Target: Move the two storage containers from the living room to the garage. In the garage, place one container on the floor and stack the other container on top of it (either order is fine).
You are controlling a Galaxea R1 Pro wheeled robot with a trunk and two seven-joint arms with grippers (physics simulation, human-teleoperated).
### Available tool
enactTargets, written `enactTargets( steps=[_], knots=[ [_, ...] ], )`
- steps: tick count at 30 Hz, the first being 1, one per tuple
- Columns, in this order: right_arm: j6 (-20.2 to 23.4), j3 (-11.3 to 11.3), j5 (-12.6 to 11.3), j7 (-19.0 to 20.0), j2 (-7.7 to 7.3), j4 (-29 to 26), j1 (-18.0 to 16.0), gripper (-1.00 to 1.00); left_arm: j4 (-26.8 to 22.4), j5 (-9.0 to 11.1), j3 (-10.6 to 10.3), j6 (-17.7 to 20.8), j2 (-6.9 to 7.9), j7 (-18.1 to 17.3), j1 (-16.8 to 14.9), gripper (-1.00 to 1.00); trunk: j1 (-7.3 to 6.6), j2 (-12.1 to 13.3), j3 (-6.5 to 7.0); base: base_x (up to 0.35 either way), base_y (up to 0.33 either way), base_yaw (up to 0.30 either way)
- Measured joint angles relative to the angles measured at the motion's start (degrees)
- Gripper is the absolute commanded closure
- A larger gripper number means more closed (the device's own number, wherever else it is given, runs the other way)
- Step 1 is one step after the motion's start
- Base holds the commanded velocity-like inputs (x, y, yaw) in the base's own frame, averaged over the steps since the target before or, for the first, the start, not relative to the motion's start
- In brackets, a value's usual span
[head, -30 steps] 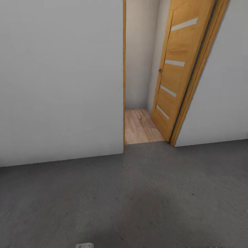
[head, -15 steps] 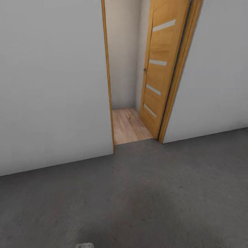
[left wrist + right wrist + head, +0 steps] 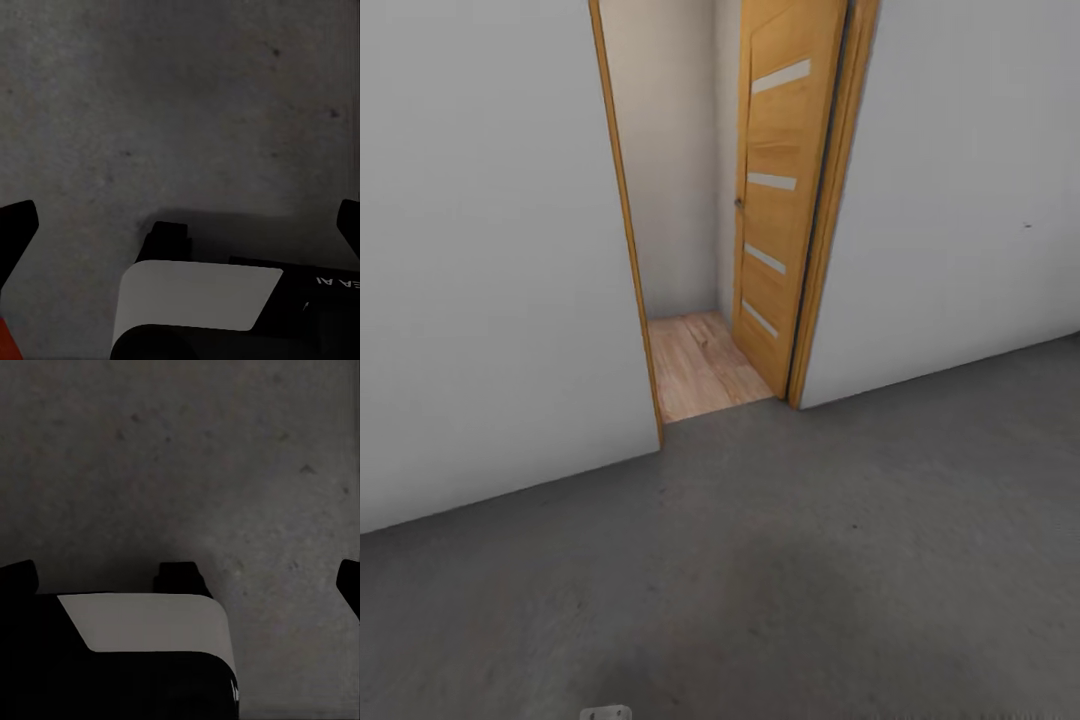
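I stand on the dark grey concrete floor [image 3: 810,570] of the garage, facing a pale wall with a doorway. The left wrist view looks down at the concrete, and my left gripper [image 3: 180,225] is open, its black fingertips [image 3: 16,225] far apart with nothing between them. An orange-red sliver [image 3: 4,339] shows at that view's corner, too little to identify. My right gripper [image 3: 184,577] is open as well over bare concrete, fingertips [image 3: 349,585] spread wide. The storage containers are out of view apart from that possible sliver.
An open doorway [image 3: 695,365] leads onto light wood planks. Its orange wooden door [image 3: 780,200] with pale glass strips is swung inward on the right. Pale grey walls [image 3: 480,260] flank the opening on both sides. White and black robot body parts [image 3: 199,300] sit under both wrists.
The whole head view has shifted: the doorway slid leftward in the picture, so the camera has turned to the right. Nothing in the room itself has moved.
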Motion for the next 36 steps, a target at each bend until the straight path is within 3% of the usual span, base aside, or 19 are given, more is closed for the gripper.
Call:
enactTargets(
  steps=[36],
  knots=[
    [0.02,0.0,0.0,-0.02,0.0,0.0,0.0,-1.0,0.0,0.0,0.0,0.0,0.0,0.0,0.0,-1.0,0.0,0.0,0.0,0.0,0.0,-0.24]
  ],
)
